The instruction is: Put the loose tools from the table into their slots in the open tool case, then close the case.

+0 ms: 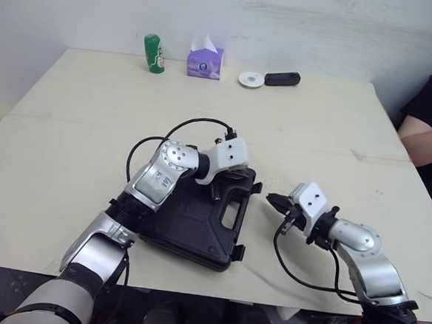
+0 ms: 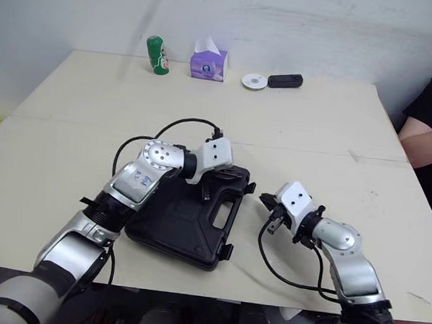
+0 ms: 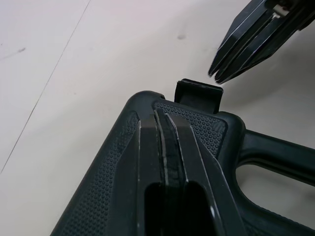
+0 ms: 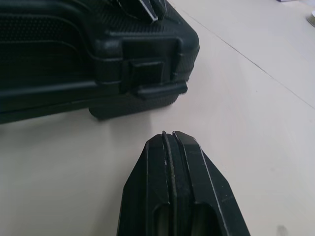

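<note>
1. Cream table [image 1: 75, 159] holds the closed black tool case [image 1: 189, 223], lower centre.
2. Left gripper [image 3: 166, 118], fingers clenched, rests on its lid.
3. Right gripper [image 4: 170, 135], clenched empty, sits just beside the latch [image 4: 147, 73].

Two silver-and-black arms, each ending in a white wrist block and a black two-fingered hand.

The left arm [image 1: 149, 185], over the black tool case [image 1: 197, 224], wears silver shells, a round joint disc [image 1: 176, 156] ringed with small screws, and a pale grey upper sleeve [image 1: 51, 299] with a black band. A thin black cable [image 1: 193, 120] arcs to its white block [image 1: 230, 154]. The right arm [image 1: 362, 250], beside the case, has matching silver shells and its own black cable [image 1: 297, 279]. The left hand [image 3: 165, 115] and right hand [image 4: 170, 135] have flat, layered black fingers, pressed flush together.
</note>
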Action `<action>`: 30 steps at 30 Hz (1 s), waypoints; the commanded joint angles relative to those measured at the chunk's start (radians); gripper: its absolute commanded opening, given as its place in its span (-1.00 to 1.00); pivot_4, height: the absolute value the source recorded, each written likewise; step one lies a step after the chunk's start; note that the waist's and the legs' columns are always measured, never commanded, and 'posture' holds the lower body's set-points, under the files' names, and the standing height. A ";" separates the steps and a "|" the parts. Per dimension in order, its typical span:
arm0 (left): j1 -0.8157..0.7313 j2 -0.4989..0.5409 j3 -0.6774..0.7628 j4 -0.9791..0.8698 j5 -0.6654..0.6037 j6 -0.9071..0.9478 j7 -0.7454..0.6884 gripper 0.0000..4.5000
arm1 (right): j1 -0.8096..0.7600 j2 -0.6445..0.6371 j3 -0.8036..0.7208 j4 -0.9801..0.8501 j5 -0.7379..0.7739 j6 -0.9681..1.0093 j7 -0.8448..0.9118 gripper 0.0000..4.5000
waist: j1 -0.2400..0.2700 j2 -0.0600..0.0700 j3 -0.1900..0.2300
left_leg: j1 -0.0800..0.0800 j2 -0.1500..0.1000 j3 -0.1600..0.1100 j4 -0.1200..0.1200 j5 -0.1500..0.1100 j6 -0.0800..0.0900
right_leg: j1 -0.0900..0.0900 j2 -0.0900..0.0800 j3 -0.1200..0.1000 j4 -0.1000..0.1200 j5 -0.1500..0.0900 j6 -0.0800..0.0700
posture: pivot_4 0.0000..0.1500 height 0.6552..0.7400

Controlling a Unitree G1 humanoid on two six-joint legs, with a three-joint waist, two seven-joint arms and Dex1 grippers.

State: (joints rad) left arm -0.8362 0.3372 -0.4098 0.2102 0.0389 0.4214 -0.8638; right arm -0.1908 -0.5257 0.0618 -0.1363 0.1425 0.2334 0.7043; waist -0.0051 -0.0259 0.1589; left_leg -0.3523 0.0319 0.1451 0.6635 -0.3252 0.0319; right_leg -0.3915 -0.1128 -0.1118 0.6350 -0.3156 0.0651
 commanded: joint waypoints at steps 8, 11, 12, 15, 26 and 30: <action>0.115 0.028 -0.016 0.061 0.016 0.133 -0.025 -0.95 | -0.063 0.049 0.037 0.074 -0.017 -0.100 -0.002 -1.00 | -0.004 0.002 -0.002 | 0.000 0.000 0.000 0.000 0.000 0.000 | 0.000 0.000 0.000 0.000 0.000 0.000 | 1.00 1.00; 0.127 0.036 -0.020 0.053 0.019 0.138 -0.028 -0.95 | -0.077 0.060 0.045 0.074 -0.014 -0.115 -0.001 -1.00 | -0.004 0.002 -0.002 | 0.000 0.000 0.000 0.000 0.000 0.000 | 0.000 0.000 0.000 0.000 0.000 0.000 | 1.00 1.00; 0.130 0.038 -0.021 0.050 0.020 0.139 -0.029 -0.95 | -0.081 0.063 0.048 0.070 -0.012 -0.117 0.001 -1.00 | -0.004 0.002 -0.002 | 0.000 0.000 0.000 0.000 0.000 0.000 | 0.000 0.000 0.000 0.000 0.000 0.000 | 1.00 1.00; 0.142 0.052 -0.028 0.042 0.018 0.137 -0.048 -0.95 | -0.092 0.074 0.055 0.056 -0.007 -0.122 0.006 -1.00 | -0.006 0.002 -0.002 | 0.000 0.000 0.000 0.000 0.000 -0.001 | 0.000 0.000 0.000 0.000 0.000 0.000 | 1.00 1.00; 0.169 0.054 -0.030 0.032 0.018 0.135 -0.029 -0.95 | -0.113 0.072 0.066 0.020 -0.009 -0.119 0.036 -1.00 | -0.021 0.005 -0.004 | 0.001 0.001 0.000 -0.001 -0.001 -0.002 | 0.000 0.000 0.000 0.000 0.000 0.000 | 1.00 1.00; 0.190 0.062 -0.043 0.007 0.019 0.142 -0.034 -0.95 | -0.149 0.072 0.067 0.057 -0.028 -0.135 0.039 -1.00 | -0.024 0.005 -0.004 | 0.001 0.001 0.000 -0.001 -0.002 -0.002 | 0.000 0.000 0.001 -0.001 0.000 0.000 | 1.00 1.00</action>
State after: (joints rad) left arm -0.7543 0.3773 -0.3476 0.1259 0.0053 0.4779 -0.8690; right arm -0.2970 -0.4600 0.1261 -0.0467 0.1054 0.1319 0.7376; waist -0.0288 -0.0207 0.1544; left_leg -0.3515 0.0327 0.1450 0.6623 -0.3271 0.0294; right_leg -0.3918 -0.1130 -0.1111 0.6345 -0.3158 0.0647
